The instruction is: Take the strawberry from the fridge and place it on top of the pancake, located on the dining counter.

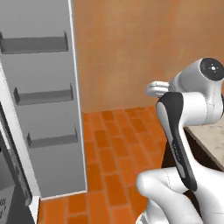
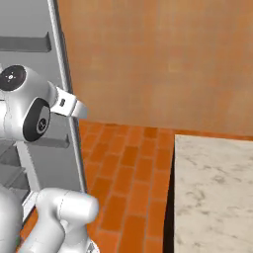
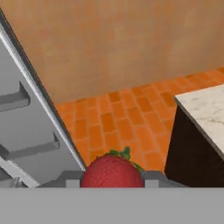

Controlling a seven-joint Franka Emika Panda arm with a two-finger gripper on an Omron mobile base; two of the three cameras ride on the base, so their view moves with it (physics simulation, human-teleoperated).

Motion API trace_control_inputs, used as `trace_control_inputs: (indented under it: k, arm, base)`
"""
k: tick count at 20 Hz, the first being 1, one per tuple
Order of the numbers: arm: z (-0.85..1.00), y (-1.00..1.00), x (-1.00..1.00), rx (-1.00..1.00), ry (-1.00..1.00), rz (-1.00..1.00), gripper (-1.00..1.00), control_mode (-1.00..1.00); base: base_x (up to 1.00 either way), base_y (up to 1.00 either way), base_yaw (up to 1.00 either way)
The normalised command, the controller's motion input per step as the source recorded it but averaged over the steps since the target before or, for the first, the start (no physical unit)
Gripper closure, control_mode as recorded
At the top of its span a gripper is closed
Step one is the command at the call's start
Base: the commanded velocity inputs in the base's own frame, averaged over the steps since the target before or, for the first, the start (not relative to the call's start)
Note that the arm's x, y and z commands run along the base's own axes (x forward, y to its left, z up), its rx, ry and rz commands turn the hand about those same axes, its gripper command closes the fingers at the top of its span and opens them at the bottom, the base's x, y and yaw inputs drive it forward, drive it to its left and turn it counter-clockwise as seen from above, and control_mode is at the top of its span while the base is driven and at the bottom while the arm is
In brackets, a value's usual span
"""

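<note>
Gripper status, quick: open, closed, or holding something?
Gripper: closed on the strawberry, seen in the hand view.

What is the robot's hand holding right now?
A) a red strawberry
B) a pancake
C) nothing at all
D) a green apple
A: in the hand view the red strawberry with its green leaves sits pinched between the fingertips of the gripper, with the open fridge door to its left and the dining counter to its right.

Red strawberry with green leaves sits low in the hand view; fridge door open, marble dining counter off right.
</note>
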Motion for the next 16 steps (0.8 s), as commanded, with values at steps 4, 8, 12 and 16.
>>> trace_control_inputs:
  k: [4,8,12,16]
  arm:
    - [0.00,0.00,0.00,0.00,0.00,0.00,1.00,1.00]
    - [0.00,0.00,0.00,0.00,0.00,0.00,1.00,1.00]
    - [0.00,0.00,0.00,0.00,0.00,0.00,1.00,1.00]
    - [0.00,0.00,0.00,0.00,0.00,0.00,1.00,1.00]
  base:
    - [0.56,0.04,-0.89]
    - [0.91,0.22,-0.75]
    - [1.00,0.44,-0.32]
    - [1.00,-0.08,-0.02]
